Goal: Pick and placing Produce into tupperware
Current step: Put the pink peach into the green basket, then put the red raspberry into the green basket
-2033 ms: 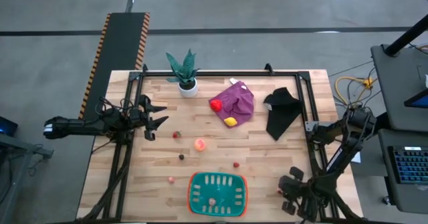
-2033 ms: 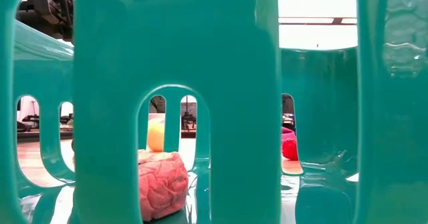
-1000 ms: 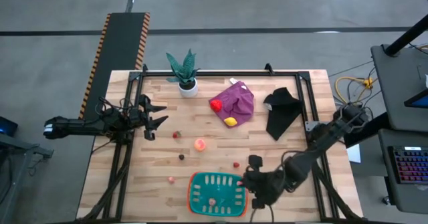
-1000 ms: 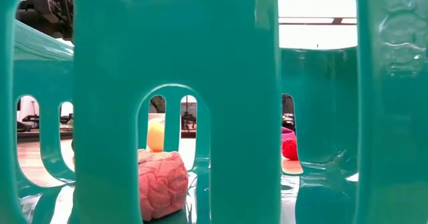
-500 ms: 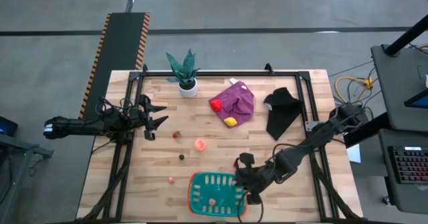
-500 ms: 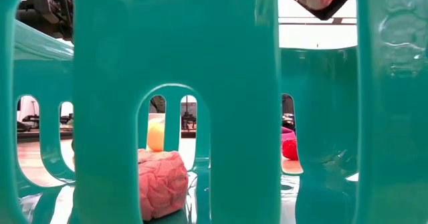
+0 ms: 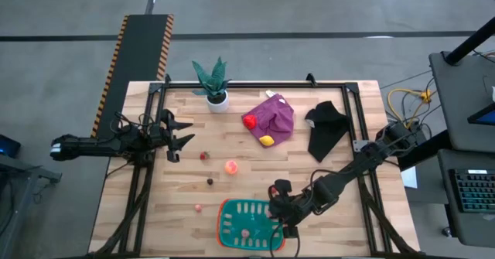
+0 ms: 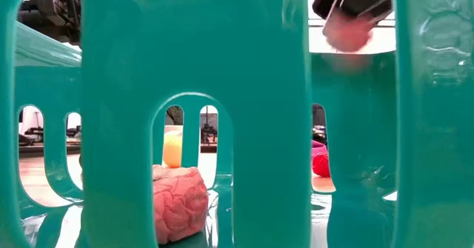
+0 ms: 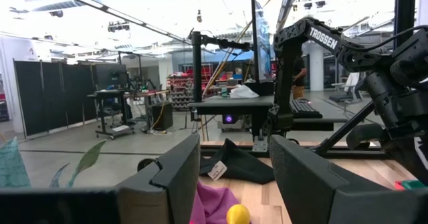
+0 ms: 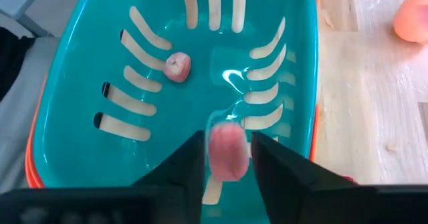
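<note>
Holding: right pincer (image 10: 227,158) pinches a pink produce piece (image 10: 227,152) above the teal tupperware (image 10: 80,97).
Contents: another pink piece (image 10: 178,67) lies on the slotted bottom.
Left pincer (image 7: 179,131): spread, idle at the counter's (image 7: 325,182) left edge.

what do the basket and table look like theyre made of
Basket: apparently glossy moulded plastic, teal with an orange rim; its slotted floor shows wet-looking highlights. Table: pale wood, likely butcher-block, with visible plank seams and grain.

A small pink produce piece (image 10: 227,152) sits pinched between the jaws, directly above the teal tupperware (image 10: 80,103), where another pink piece (image 10: 178,67) lies.
</note>
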Controlling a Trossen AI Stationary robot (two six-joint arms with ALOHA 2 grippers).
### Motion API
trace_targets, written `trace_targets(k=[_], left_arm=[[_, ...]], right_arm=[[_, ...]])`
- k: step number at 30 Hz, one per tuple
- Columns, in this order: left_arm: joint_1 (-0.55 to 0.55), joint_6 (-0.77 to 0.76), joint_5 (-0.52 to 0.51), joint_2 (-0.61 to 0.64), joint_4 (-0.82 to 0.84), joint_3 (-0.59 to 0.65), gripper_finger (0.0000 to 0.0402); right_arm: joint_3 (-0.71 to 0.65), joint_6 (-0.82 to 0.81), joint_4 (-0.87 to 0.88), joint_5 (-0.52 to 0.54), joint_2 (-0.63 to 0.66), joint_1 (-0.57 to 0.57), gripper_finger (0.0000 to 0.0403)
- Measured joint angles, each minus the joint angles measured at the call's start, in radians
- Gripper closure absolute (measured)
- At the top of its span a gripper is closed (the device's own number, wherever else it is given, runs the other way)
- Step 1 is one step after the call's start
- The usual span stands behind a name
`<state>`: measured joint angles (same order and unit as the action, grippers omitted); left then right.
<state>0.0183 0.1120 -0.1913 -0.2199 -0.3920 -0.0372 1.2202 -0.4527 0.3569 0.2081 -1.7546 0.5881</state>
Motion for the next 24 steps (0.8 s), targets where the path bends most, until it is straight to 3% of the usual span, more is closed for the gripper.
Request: trace_targets(k=[7, 13, 17, 20, 24], left_arm=[[0.000, 0.000, 0.000, 0.000, 0.000, 0.000, 0.0233], [0.000, 0.000, 0.000, 0.000, -0.001, 0.000, 0.0233], [0.000, 0.000, 0.000, 0.000, -0.002, 0.000, 0.0233], [0.000, 0.000, 0.000, -0.002, -0.001, 0.000, 0.0233], [0.000, 0.000, 0.000, -0.002, -0.001, 0.000, 0.0233]], right_arm=[[0.001, 0.001, 0.001, 0.023, 0.008, -0.015, 0.0225], [-0.001, 0.105, 0.063, 0.201, 0.096, -0.020, 0.0208], [-0.044, 0.081, 0.164, 0.323, 0.187, -0.019, 0.0207], [-0.123, 0.040, 0.190, 0.325, 0.259, -0.039, 0.0207], [-0.266, 0.012, 0.125, 0.243, 0.328, -0.074, 0.0207]])
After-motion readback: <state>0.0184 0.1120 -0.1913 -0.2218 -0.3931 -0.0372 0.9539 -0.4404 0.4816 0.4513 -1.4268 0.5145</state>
